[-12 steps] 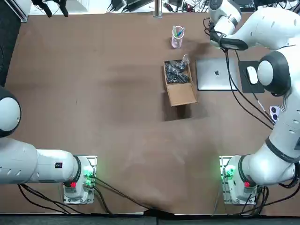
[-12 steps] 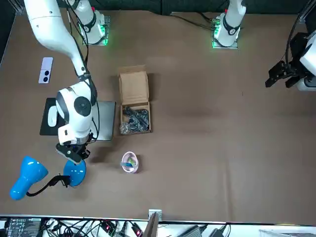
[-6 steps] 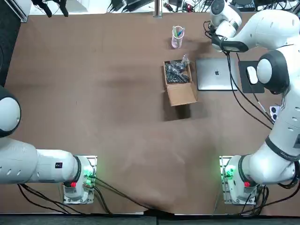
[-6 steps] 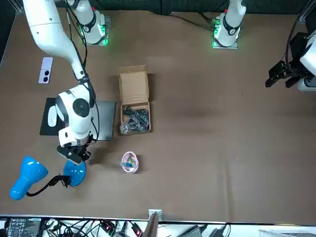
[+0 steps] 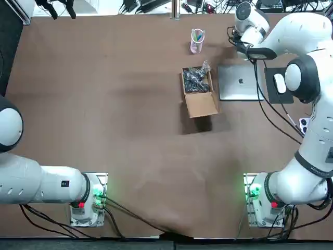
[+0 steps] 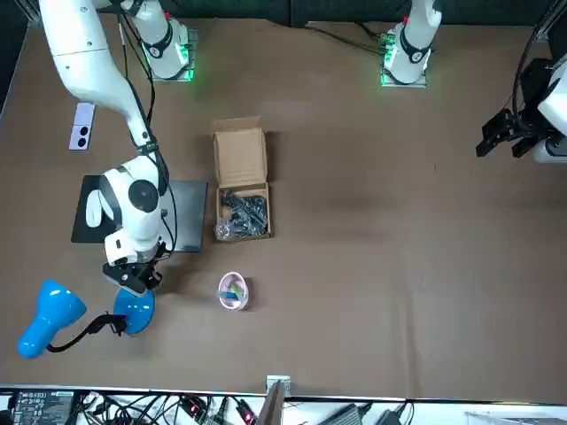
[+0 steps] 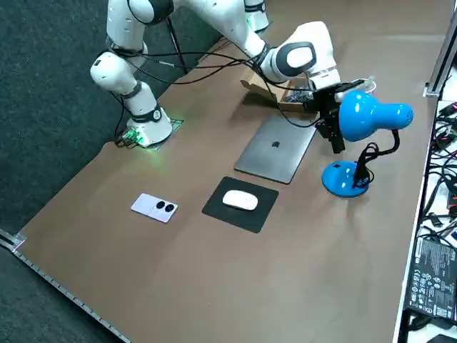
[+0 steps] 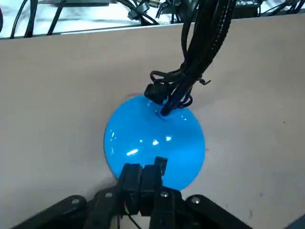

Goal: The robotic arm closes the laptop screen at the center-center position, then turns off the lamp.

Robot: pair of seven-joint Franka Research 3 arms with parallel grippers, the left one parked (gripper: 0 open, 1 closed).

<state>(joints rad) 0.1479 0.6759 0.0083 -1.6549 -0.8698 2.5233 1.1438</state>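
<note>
Blue plastic fills the middle of the wrist view: you are looking down on the round base point(image 8: 155, 138) of the lamp point(image 7: 364, 118), with black cabling point(image 8: 200, 43) rising from its middle. Your right pincer point(image 8: 143, 174) hangs over the edge of that base with its two black fingers point(image 8: 129, 183) pressed together, no gap between them and nothing held; whether the tips actually touch the plastic you cannot tell. Take 12 o'clock as the far edge of the brown surface point(image 5: 104, 104), away from the arm bases. On that face the laptop point(image 5: 240, 82) lies at about 2 o'clock from the surface's middle, lid down flat, its silver back and logo facing up. The lamp base stands just beyond the laptop's far edge, at roughly 12 to 1 o'clock from it, and the lamp's bulbous head point(image 6: 49, 329) reaches out to 3 o'clock of the base. An open cardboard box point(image 5: 199, 91) holding dark parts sits just beside the laptop at its 9 o'clock, and a pink cup point(image 5: 196, 40) of pens stands at 12 o'clock of the box, apart from it. At the laptop's 3 o'clock a white mouse point(image 5: 280, 83) rests on a black pad point(image 5: 271, 96), and a small white device point(image 7: 155, 207) lies at 5 o'clock of the pad.
</note>
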